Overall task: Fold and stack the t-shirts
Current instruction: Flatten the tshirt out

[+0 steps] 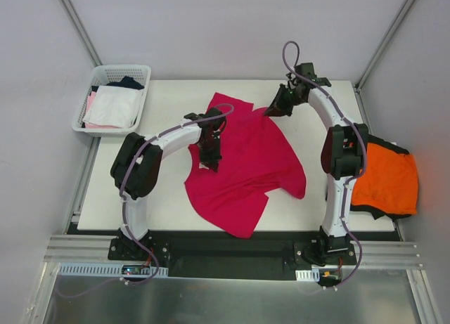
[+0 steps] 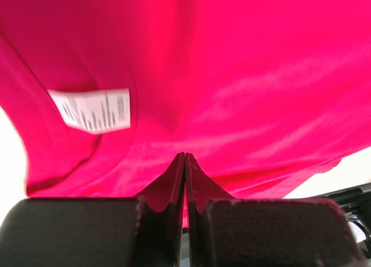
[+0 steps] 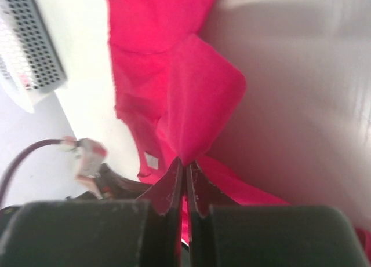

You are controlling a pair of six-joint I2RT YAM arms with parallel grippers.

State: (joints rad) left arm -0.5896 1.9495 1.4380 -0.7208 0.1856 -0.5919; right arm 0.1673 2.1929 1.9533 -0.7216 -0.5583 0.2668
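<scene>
Both claws are clamped tight. My black two-finger left gripper points down mid-table, white-and-black left arm arched over with the elbow out left, pinching the crimson-magenta cloth t-shirt. My right gripper reaches far back, right arm stretched long, pinching the same shirt's edge.

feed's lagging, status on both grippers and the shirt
Left gripper shut on magenta shirt near its label. Right gripper shut on its far edge. Shirt rumpled mid-table, not folded. Orange shirt at right edge, basket far left, both apart from it.
</scene>
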